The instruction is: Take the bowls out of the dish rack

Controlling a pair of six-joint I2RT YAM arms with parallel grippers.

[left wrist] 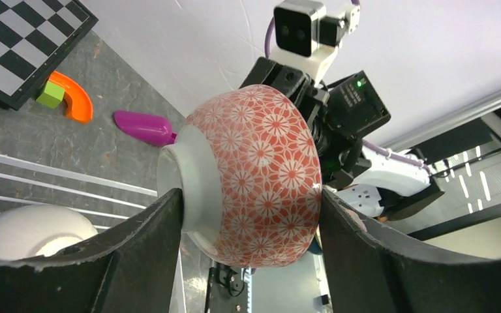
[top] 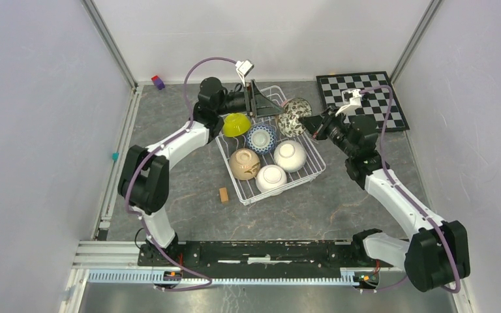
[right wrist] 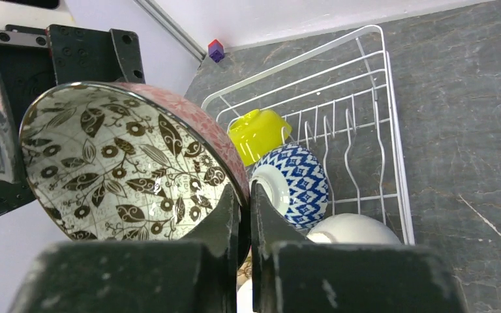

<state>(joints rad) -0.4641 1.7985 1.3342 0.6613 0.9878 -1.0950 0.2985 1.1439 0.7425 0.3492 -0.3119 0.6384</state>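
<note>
Bowls: 6. Rack (top: 287, 189): 1.

Five bowls sit in the rack below the right fingers (right wrist: 264, 225), near to far: near white (top: 271, 178), tan (top: 244, 163), far white (top: 289, 156), blue (top: 261, 138), lime (top: 236, 124). The sixth, the red bowl (right wrist: 124, 163), stands on edge.

The table (top: 189, 189) is grey and marbled, the walls (top: 267, 32) white. A chessboard (top: 339, 88) lies beyond the right fingers.

Right gripper (right wrist: 244, 208): pinched tight on the red bowl's rim, one finger inside and one outside.

Left gripper (top: 265, 101): spread wide, with fingers (left wrist: 137, 254) either side of that bowl. Contact unclear.

Chessboard (top: 362, 98), wooden block (top: 223, 195) and small cube (top: 158, 82) lie apart.
</note>
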